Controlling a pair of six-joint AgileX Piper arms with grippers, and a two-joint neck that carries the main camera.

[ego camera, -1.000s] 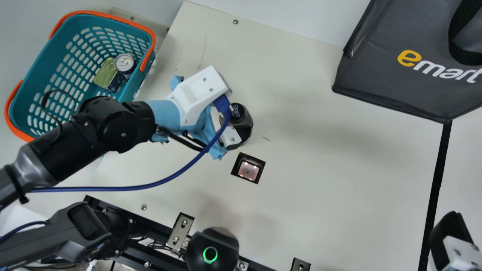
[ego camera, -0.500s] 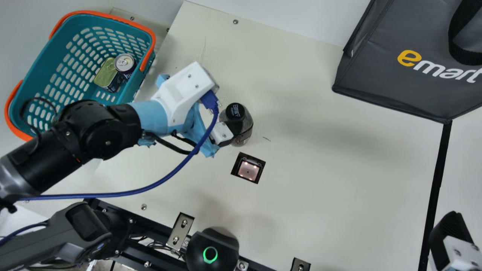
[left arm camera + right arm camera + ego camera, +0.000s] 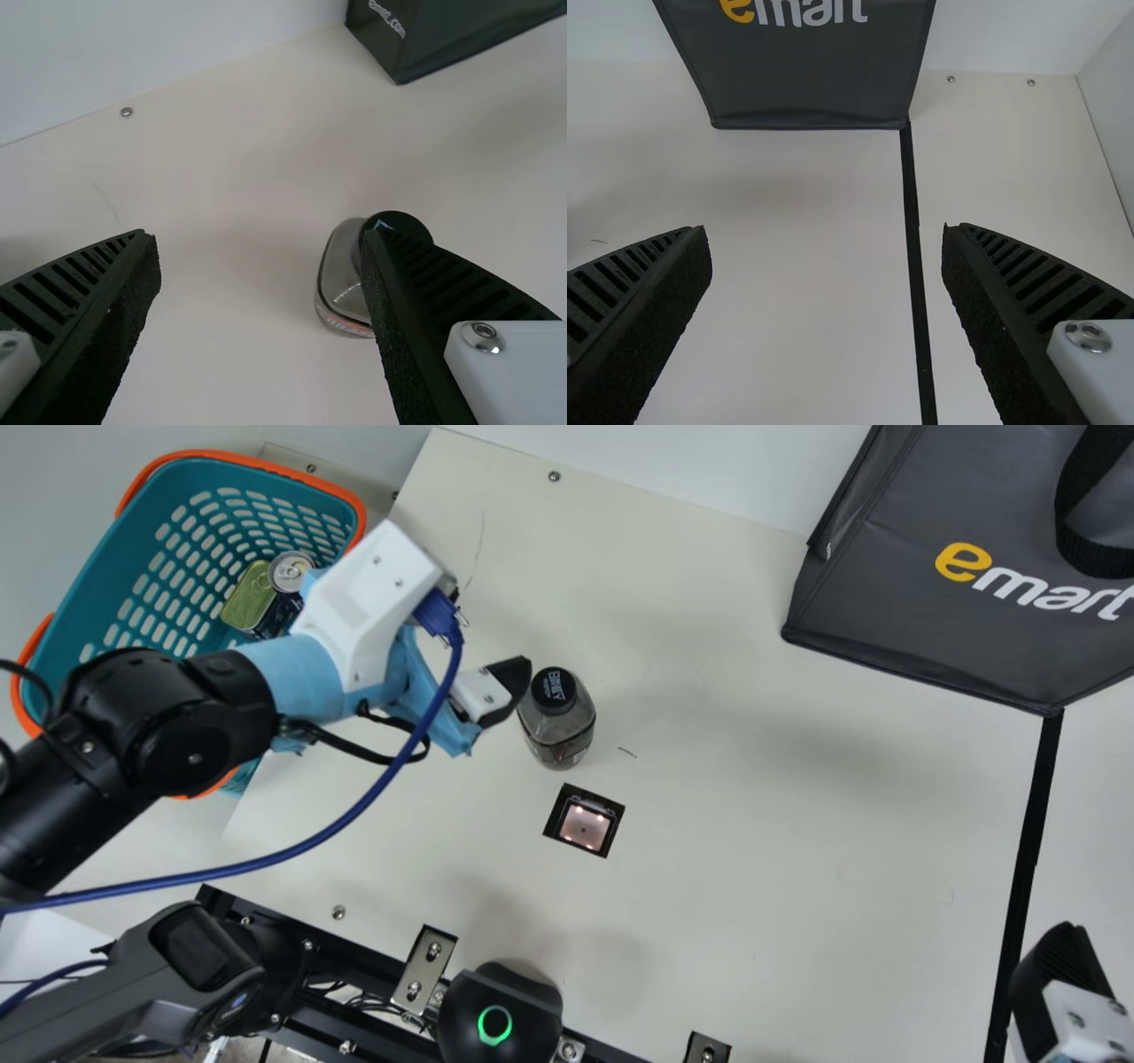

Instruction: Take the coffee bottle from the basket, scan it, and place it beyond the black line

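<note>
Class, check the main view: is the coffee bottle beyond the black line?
No, the coffee bottle stands on the same side of the black line as the basket.

At the left of the main view, the left arm (image 3: 89,753) is of black colour with a rounded joint (image 3: 190,757), and after it come a light blue wrapping (image 3: 292,677), a white angular housing (image 3: 368,607) with small screws, and a blue plug (image 3: 436,614) with thick blue cable (image 3: 390,775). The left gripper (image 3: 512,682) has black ribbed fingers (image 3: 452,288) and white mount (image 3: 481,693). In the lower right, the right gripper (image 3: 1059,965) shows also black ribs and white, screwed part (image 3: 1085,1014).
</note>
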